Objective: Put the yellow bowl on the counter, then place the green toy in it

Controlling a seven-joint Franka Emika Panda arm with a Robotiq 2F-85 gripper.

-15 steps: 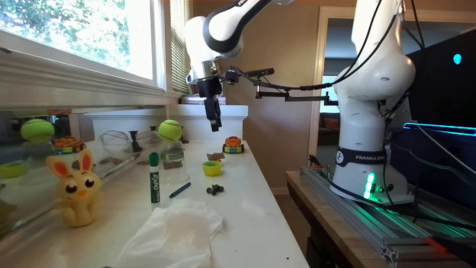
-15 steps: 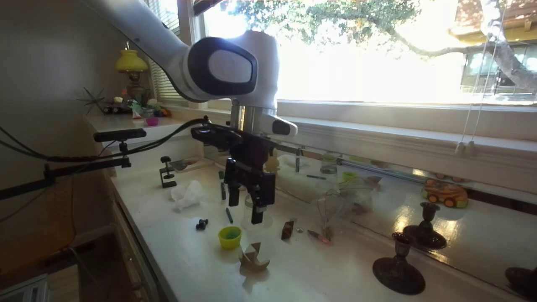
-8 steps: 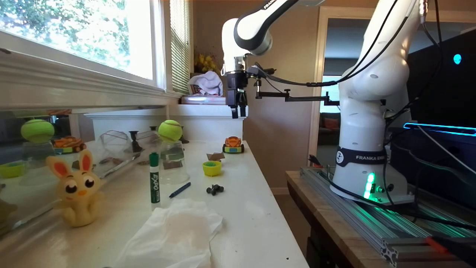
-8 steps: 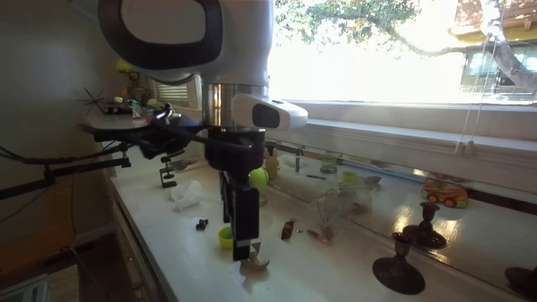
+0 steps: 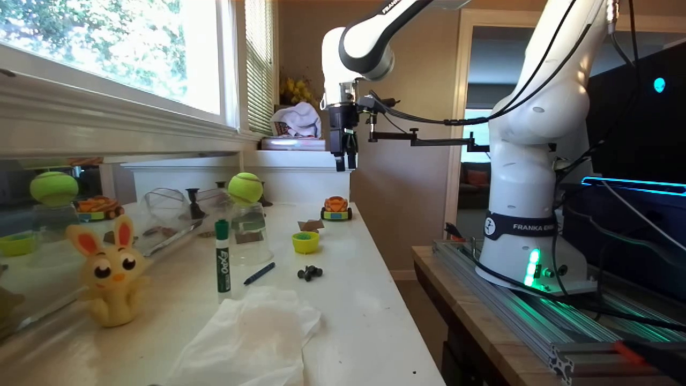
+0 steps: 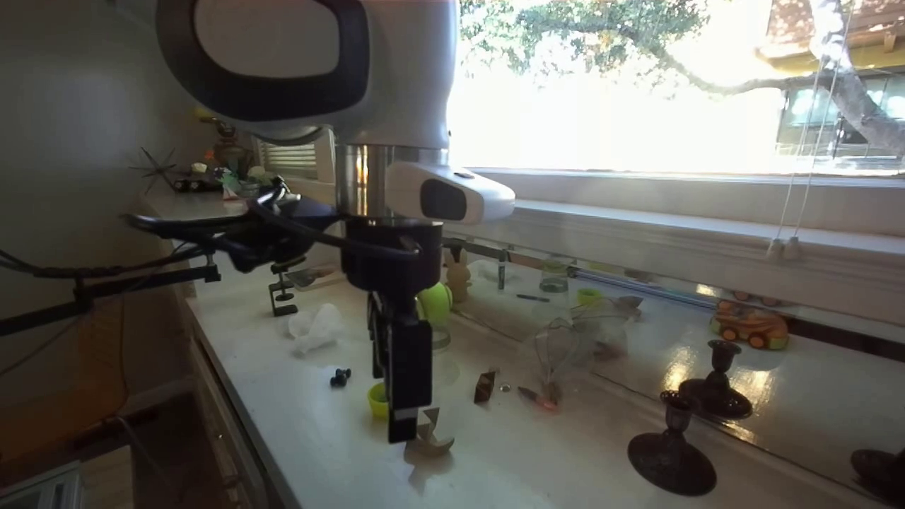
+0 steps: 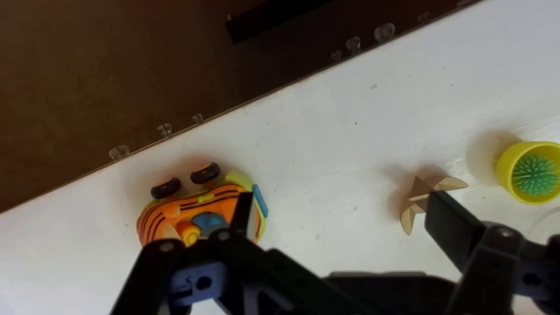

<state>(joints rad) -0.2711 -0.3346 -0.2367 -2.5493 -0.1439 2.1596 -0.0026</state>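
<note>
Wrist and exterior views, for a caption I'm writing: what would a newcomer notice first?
Probably the white arm, its open gripper hanging above the counter. The yellow bowl holding a spiky green toy stands out at the wrist view's right edge. The yellow rabbit figure sits left in an exterior view.

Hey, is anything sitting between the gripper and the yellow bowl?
Yes: in the wrist view, a folded brown piece sits on the counter just short of the yellow bowl. The gripper hangs higher, so it could probably pass over.

Open tabletop (image 7: 328, 175) separates the toy car (image 7: 203, 208) from the brown piece (image 7: 420, 189). The brown piece obstructs the way between car and bowl (image 7: 505, 173).
</note>
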